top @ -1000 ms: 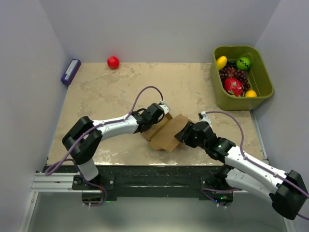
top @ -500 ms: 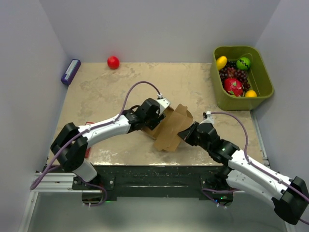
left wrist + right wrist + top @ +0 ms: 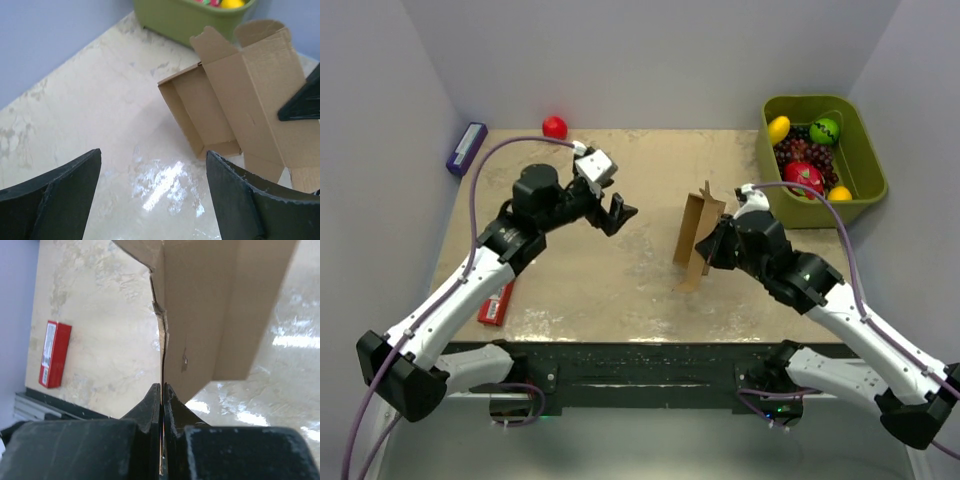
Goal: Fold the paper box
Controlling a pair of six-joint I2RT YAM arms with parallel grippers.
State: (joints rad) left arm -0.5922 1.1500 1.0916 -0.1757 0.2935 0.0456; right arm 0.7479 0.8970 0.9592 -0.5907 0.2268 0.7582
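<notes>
Brown cardboard paper box (image 3: 696, 232) stands upright, half-formed, over table (image 3: 620, 290) centre; right gripper (image 3: 713, 252) pinches one panel edge. Left gripper (image 3: 617, 212) spread, empty, well apart. Advice: hold pinch firm, left presses along creases.

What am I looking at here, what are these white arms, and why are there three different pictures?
These are two robot arms bolted at the near edge of a table, each ending in a two-finger gripper. One picture looks down from above; the other two come from a camera on each wrist. The right gripper pinches a half-folded paper box and holds it upright; its wrist view shows the cardboard edge between closed fingers. The left gripper is open, holds nothing and faces the box. Also there: a red ball, a purple box, a flat red box and a green bin of fruit.
</notes>
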